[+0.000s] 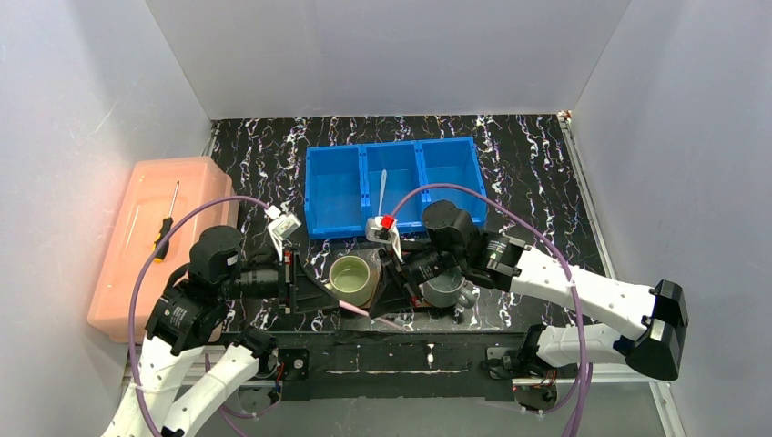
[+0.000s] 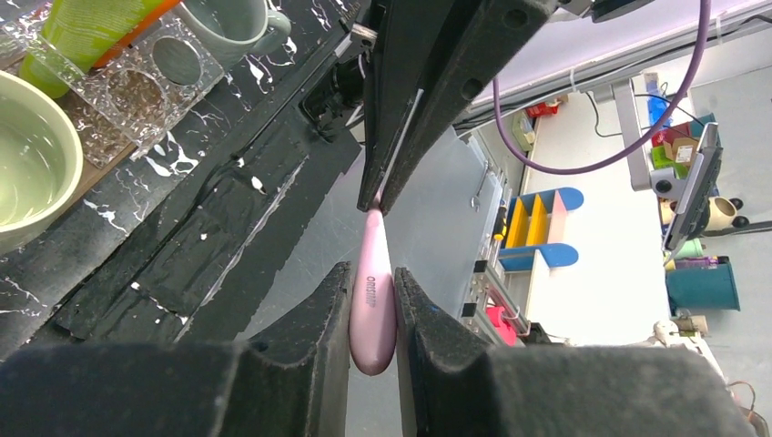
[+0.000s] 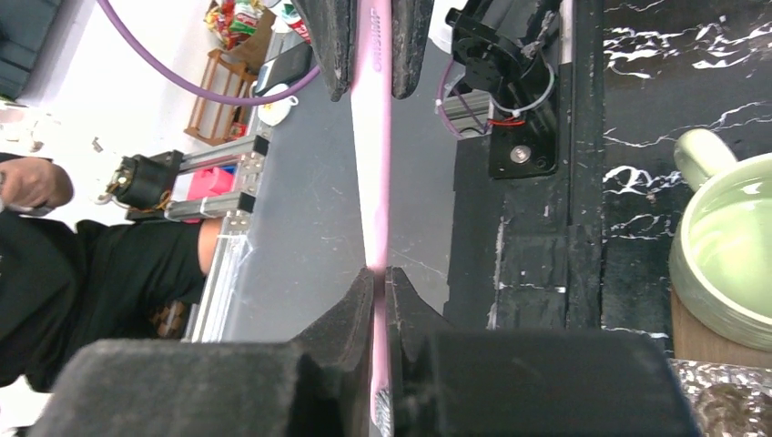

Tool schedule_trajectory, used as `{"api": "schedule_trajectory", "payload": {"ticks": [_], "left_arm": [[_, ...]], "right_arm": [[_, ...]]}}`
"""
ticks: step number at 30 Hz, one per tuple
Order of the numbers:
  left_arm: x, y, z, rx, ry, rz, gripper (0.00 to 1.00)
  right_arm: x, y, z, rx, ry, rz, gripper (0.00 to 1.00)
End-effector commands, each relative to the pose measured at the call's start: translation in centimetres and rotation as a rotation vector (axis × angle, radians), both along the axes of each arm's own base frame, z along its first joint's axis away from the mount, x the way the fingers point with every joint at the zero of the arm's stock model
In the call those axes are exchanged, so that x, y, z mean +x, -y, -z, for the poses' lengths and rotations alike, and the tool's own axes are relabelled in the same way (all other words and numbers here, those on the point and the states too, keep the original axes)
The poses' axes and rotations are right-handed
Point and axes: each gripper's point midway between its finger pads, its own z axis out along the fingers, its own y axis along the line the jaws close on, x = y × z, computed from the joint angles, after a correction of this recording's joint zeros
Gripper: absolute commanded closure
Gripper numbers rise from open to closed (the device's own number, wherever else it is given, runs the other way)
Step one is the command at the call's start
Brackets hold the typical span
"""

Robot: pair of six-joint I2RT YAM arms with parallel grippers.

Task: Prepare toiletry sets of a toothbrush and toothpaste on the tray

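Note:
One pale pink toothbrush (image 2: 371, 273) hangs level between both arms, above the table's near edge. My left gripper (image 2: 373, 309) is shut on its rounded handle end. My right gripper (image 3: 380, 291) is shut on its thin neck, the bristles just inside the fingers. In the top view the brush (image 1: 357, 309) spans from the left gripper (image 1: 319, 293) to the right gripper (image 1: 391, 293). A second toothbrush (image 1: 382, 187) lies in the blue bin. A lime-green tube (image 2: 86, 27) and an orange tube (image 2: 146, 18) sit in a clear holder (image 2: 137, 91). A strip of the brown tray (image 3: 696, 341) shows under the green mug.
A green mug (image 1: 353, 278) stands between the two grippers, and a grey mug (image 1: 446, 289) under the right arm. The blue three-compartment bin (image 1: 332, 187) sits behind them. At the left is a pink box (image 1: 196, 187) with a screwdriver (image 1: 164, 229) on it.

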Motion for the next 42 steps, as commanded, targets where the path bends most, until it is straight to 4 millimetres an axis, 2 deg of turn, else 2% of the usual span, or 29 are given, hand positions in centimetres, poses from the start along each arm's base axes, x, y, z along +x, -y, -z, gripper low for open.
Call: {"api": "schedule_trajectory", "payload": {"ticks": [1,2,6,16,23,29,36,42], "left_arm": [[-0.4,-0.1,-0.5,-0.011,0.02,0.013,1.0],[-0.3,-0.1,-0.4,-0.01,0.02,0.008,1.0],[-0.1,-0.1,-0.5,-0.023,0.009,-0.018,1.0],[1.0,-0.4,-1.3,-0.077,0.025,-0.138,1.0],[1.9,-0.5,-3.7,-0.184,0.055,-0.23,1.0],[2.6,-1.2,-5.5,-0.266,0.097,-0.321,1.0],[3.2,-2.0,-7.6,-0.36,0.14,-0.4,1.0],[3.4,-2.6,-8.9,-0.419,0.165,-0.443,1.0]], "right_arm": [[1.3,-0.4,-2.2,0.052,0.079,0.082,0.74],[1.8,-0.4,-2.3,0.054,0.095,0.119,0.67],[3.7,-0.1,-3.6,0.095,0.149,0.257,0.58],[6.4,2.4,-7.6,0.228,0.19,0.507,0.47],[7.7,5.0,-10.3,0.346,0.149,0.679,0.4],[7.8,6.4,-12.2,0.447,0.049,0.754,0.37],[8.1,6.6,-12.0,0.513,-0.086,0.793,0.36],[7.7,6.0,-12.0,0.573,-0.175,0.759,0.33]]}}
